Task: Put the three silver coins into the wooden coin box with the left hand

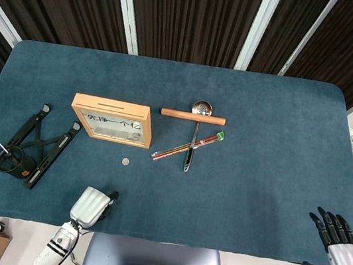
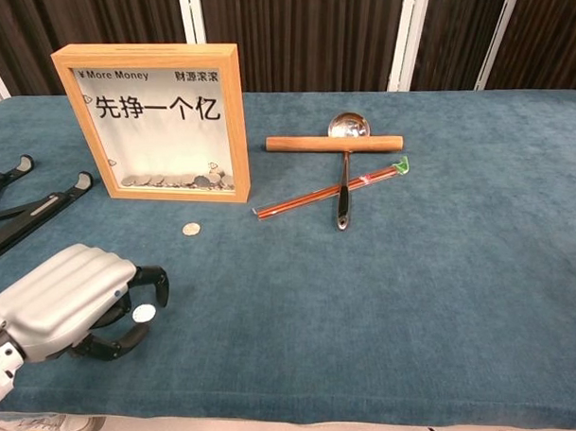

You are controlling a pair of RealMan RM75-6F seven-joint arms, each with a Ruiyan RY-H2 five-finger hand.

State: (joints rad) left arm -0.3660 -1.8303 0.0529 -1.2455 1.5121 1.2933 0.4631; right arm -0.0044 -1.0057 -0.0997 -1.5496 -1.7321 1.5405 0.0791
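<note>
The wooden coin box stands upright at the back left, with a slot in its top and several coins behind its glass. One silver coin lies on the cloth in front of the box; the head view shows this coin too. A second silver coin lies near the front edge. My left hand curls around it, fingertip above and thumb below, with a gap on both sides. In the head view the left hand hides this coin. My right hand rests at the front right, fingers spread, holding nothing.
A wooden stick, a metal ladle and red chopsticks lie right of the box. A black folding stand and a black cup with a white stick sit at the left. The table's front edge runs just below the left hand.
</note>
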